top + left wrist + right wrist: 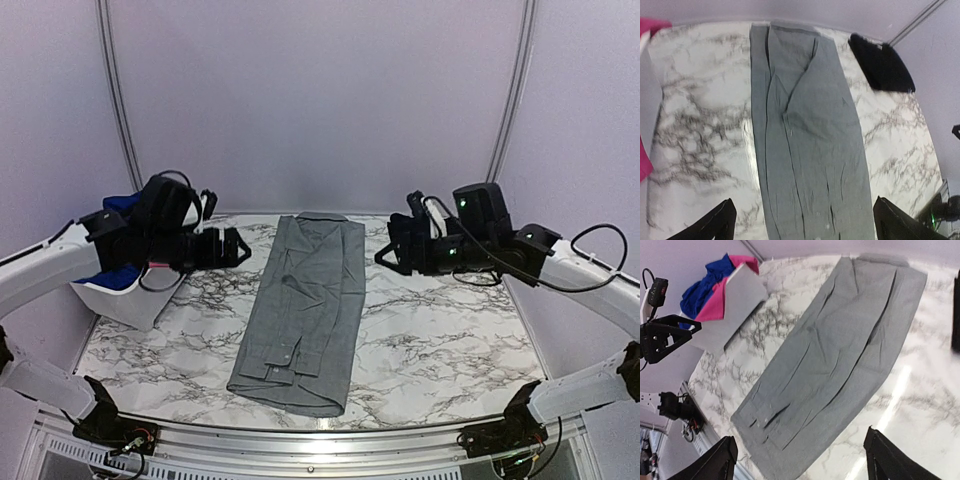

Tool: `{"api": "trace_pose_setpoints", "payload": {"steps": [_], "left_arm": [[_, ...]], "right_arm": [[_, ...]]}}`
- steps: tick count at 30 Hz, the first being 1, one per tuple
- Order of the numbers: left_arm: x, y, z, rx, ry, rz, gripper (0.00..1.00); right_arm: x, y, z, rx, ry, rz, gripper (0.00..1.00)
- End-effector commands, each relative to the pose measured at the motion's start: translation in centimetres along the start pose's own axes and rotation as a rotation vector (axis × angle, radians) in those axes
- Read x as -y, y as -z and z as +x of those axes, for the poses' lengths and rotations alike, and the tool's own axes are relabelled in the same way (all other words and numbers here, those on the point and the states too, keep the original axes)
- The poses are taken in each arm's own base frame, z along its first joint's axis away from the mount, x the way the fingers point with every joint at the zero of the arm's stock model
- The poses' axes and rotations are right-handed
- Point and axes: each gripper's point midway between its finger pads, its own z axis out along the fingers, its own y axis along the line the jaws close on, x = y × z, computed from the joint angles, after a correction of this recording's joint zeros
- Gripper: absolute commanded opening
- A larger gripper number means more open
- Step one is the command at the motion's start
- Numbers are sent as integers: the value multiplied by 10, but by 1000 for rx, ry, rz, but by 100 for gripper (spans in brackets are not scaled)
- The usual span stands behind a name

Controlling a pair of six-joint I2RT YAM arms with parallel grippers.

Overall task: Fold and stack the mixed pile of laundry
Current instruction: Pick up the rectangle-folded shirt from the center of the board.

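The left hand (240,249) and the right hand (384,257) are both wide open and hold nothing. They hang above the surface (450,340) and face each other.

A likely fault: if a hand pinches only the top layer, the long side folds of the grey shirt (300,310) can fall open when it is lifted. If the two hands take it at unequal places, the cross fold will probably come out crooked. The left arm is also close to the basket (125,300) and could push it.

The shirt lies flat between the two hands and below them, as a long narrow strip; neither hand touches it. A black piece (882,65) lies to the right of the shirt, beside its far end, near the right hand. Blue cloth (697,292) and pink cloth (715,307) are in the basket, behind the left hand.
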Motion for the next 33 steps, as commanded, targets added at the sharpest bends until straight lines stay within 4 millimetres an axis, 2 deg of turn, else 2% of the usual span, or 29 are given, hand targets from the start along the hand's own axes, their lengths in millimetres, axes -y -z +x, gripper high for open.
{"api": "trace_pose_setpoints", "payload": {"steps": [1,3,5,7,11,15,18,21,26,29,33], "left_arm": [[-11,10,97,-184,167,27,99],[-24,16,130,-220,238,10,97],[-39,20,163,-249,287,-17,92],[-47,21,185,-278,305,-31,85],[-64,15,218,-341,350,-76,73],[-67,8,230,-370,323,-78,68],[-72,-1,251,-416,333,-69,61],[-74,-7,262,-439,325,-53,56],[-72,-16,267,-458,294,-41,53],[-70,-22,271,-470,299,-34,50],[-62,-28,270,-453,329,17,50]], "right_arm": [[-6,-21,92,-272,-215,-55,82],[-11,-22,117,-283,-293,-62,80],[-9,-26,146,-311,-393,-66,74],[-9,-31,171,-337,-461,-63,69],[-15,-43,205,-369,-507,-20,64],[-20,-55,215,-374,-515,-6,62],[-23,-66,230,-400,-546,-30,60],[-30,-76,242,-429,-535,-37,58],[-35,-88,262,-479,-531,-29,52],[-29,-94,278,-518,-548,0,45],[-23,-99,289,-545,-563,21,42]]}}
